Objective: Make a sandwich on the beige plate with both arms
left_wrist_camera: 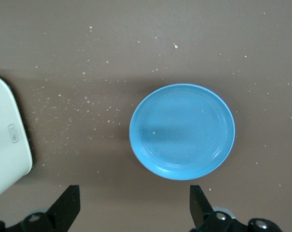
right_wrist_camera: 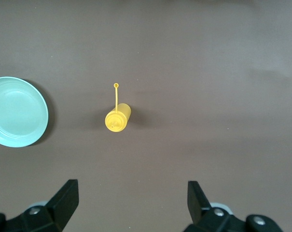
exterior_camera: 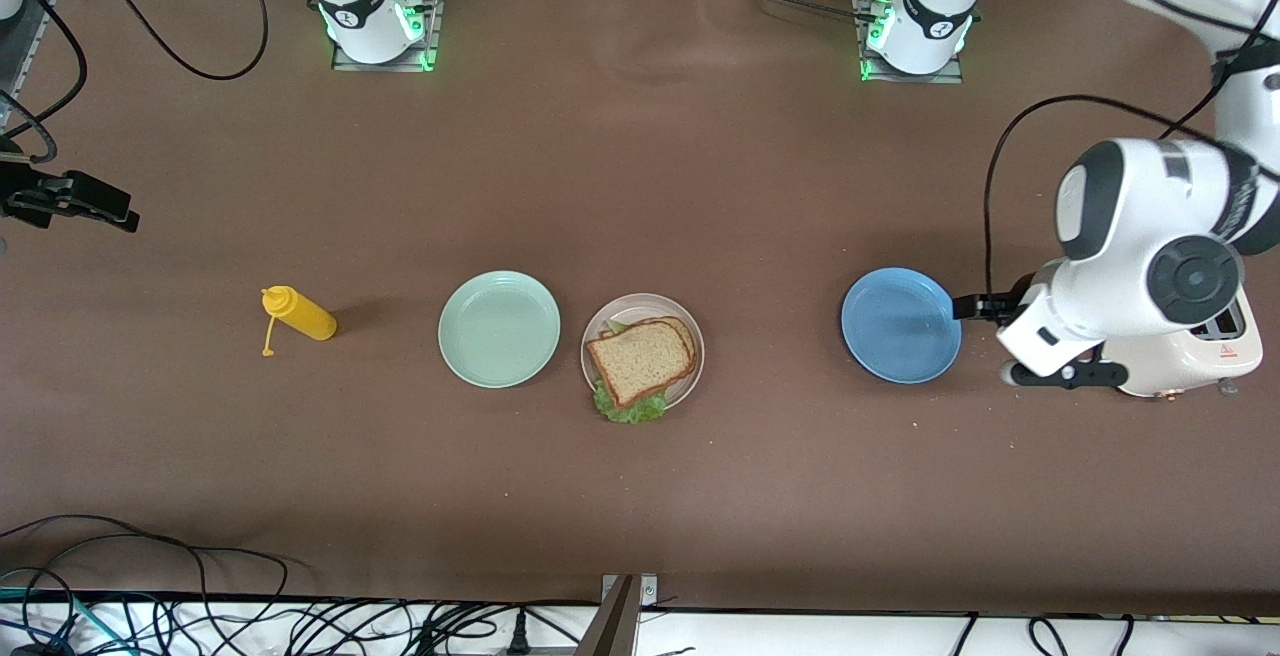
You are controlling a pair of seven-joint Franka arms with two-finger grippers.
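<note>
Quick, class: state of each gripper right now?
Left gripper: open, empty, over the blue plate.
Right gripper: open, empty, over the yellow bottle.

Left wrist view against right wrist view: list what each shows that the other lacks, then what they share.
Only the left wrist view: a blue plate, crumbs around it, and the edge of a white toaster. Only the right wrist view: a yellow squeeze bottle standing upright and part of the mint-green plate. Both: brown table and an open claw's fingertips, holding nothing.
</note>
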